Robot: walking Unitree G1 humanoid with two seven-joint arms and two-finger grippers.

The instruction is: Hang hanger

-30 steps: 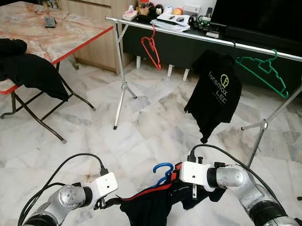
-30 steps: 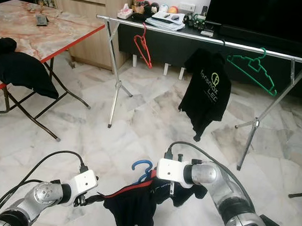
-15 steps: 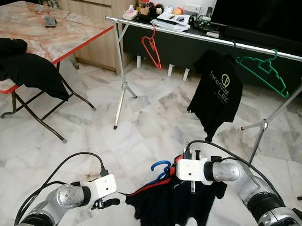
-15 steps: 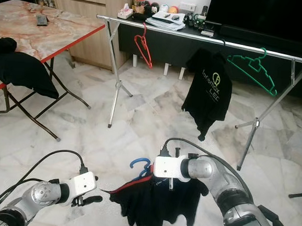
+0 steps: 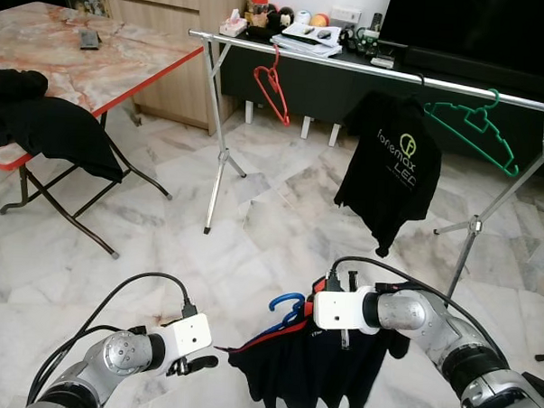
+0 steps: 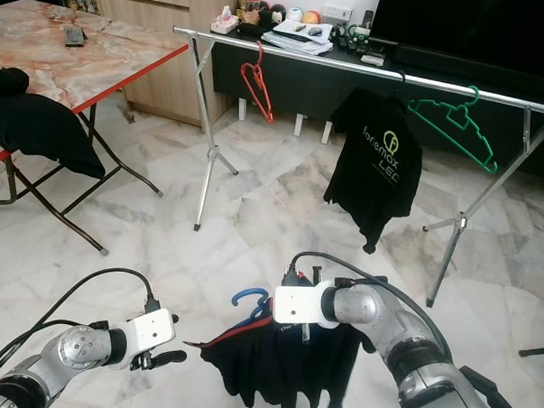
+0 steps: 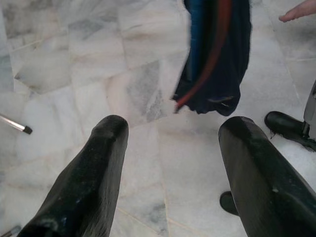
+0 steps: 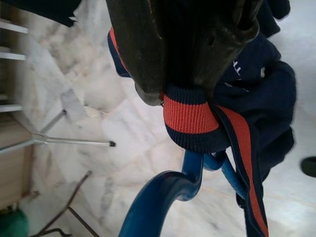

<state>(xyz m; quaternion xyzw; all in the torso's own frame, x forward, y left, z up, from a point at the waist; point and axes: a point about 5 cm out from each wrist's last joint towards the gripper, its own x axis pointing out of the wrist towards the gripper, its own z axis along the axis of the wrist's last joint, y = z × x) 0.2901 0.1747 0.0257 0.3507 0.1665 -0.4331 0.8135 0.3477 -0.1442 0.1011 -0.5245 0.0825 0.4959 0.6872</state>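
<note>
Item: blue hanger (image 5: 288,306) carrying a navy garment with red trim (image 5: 312,368). Right gripper (image 8: 190,74), jaws clamped on the red-banded collar at the hanger neck, so the garment hangs free below them, hook clear for the silver clothes rail (image 5: 368,71) well beyond. Left gripper (image 7: 170,163), jaws apart, nothing between them, garment hem just ahead.

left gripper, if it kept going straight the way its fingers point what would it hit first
Most likely the dark shirt hanging from the right gripper. The left gripper is open and empty, fingers aimed toward the shirt's hem over the marble floor. Depth is unclear, so it might pass under onto the floor.
</note>
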